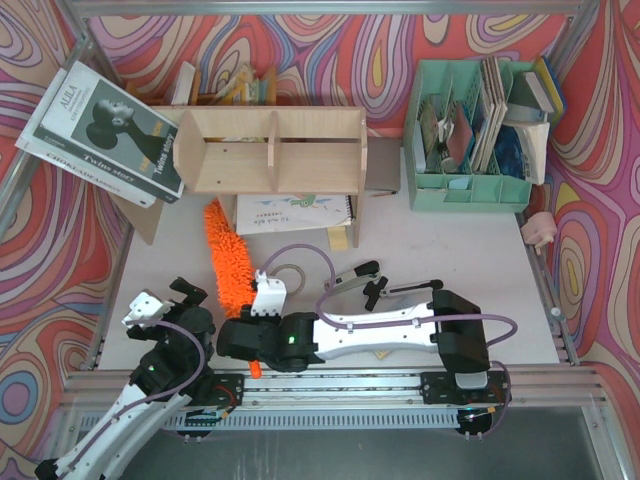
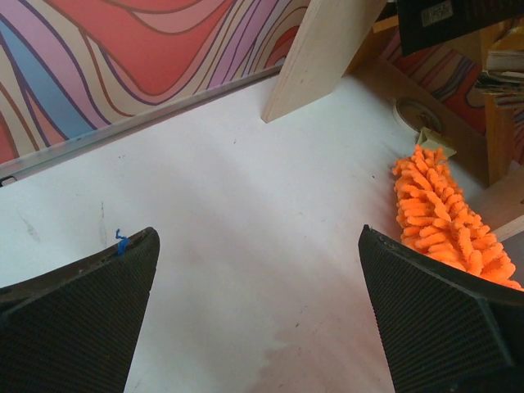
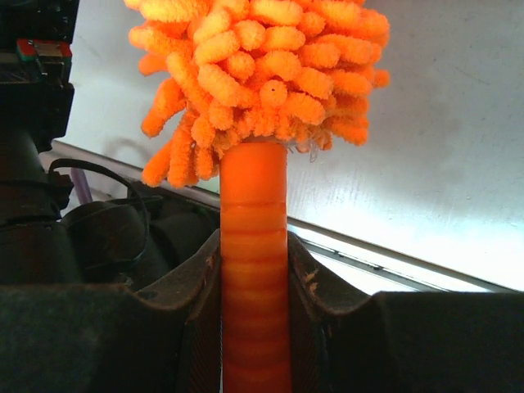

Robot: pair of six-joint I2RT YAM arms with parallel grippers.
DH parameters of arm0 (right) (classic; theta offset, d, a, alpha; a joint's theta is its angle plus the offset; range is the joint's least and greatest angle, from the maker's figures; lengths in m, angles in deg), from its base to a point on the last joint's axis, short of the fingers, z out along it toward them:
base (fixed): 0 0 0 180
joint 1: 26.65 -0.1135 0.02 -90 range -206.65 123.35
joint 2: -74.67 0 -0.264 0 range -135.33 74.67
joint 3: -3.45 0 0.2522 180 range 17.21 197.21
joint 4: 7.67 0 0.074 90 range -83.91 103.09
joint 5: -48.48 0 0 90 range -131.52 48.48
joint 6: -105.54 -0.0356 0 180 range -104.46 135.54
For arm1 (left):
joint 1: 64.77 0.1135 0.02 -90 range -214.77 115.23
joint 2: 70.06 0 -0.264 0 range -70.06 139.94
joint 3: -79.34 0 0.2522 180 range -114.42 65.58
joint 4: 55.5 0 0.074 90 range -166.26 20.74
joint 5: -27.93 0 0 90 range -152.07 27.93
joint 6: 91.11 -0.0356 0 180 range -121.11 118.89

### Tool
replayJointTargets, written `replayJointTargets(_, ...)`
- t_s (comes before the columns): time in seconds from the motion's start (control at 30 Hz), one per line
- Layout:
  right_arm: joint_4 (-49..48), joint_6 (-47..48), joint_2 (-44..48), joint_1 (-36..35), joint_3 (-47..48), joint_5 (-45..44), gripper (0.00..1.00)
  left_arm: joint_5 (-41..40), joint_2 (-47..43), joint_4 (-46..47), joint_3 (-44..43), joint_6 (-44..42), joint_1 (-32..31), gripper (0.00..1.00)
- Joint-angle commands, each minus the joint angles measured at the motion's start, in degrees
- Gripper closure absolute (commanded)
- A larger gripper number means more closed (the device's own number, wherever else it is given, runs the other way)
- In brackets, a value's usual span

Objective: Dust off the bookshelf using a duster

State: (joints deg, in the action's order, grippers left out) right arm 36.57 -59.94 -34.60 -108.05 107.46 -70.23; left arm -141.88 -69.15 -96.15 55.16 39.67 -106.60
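Observation:
The bookshelf (image 1: 270,150) is a wide plywood unit with a central divider, standing at the back centre; one of its wooden panels (image 2: 323,57) shows in the left wrist view. The orange fluffy duster (image 1: 228,258) is held slanted above the table in front of it, head toward the shelf. My right gripper (image 1: 250,342) is shut on the duster's ribbed orange handle (image 3: 254,237), the jaws of that gripper (image 3: 254,262) pressing both sides. My left gripper (image 1: 170,297) hovers open and empty to the left of the duster head (image 2: 438,217), its fingers (image 2: 258,237) wide apart over bare table.
A mint-green file organizer (image 1: 470,135) full of books stands at the back right. A dark-covered book (image 1: 105,130) leans at the shelf's left end, and a spiral notebook (image 1: 295,212) lies in front of the shelf. A small pink object (image 1: 540,230) sits at the right edge.

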Motion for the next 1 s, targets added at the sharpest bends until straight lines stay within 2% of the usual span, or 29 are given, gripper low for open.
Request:
replayJointTargets(0.0,-0.57,-1.46,2.68,0.89,-1.57,-6.32,1.00,-1.26,-0.64,-1.08,-1.02,0.13,0.25,0.01)
replayJointTargets(0.23,-3.77,7.08,3.74,-4.97,0.98,-19.57,1.00,-1.14,-0.59,-0.87,-1.01,-0.04,0.25,0.02)
replayJointTargets(0.43,-4.86,9.97,4.32,-6.52,1.35,-24.76,1.00,-1.15,-0.58,-0.86,-0.97,-0.11,0.25,0.01)
replayJointTargets(0.73,-0.01,7.73,3.08,-6.57,1.99,-23.25,1.00,-0.96,-0.64,-0.14,-0.79,-0.70,0.25,0.02)
replayJointTargets(0.97,0.76,13.92,4.51,-6.53,0.45,-20.40,1.00,-0.96,-0.62,-0.20,-0.84,-0.74,0.25,0.01)
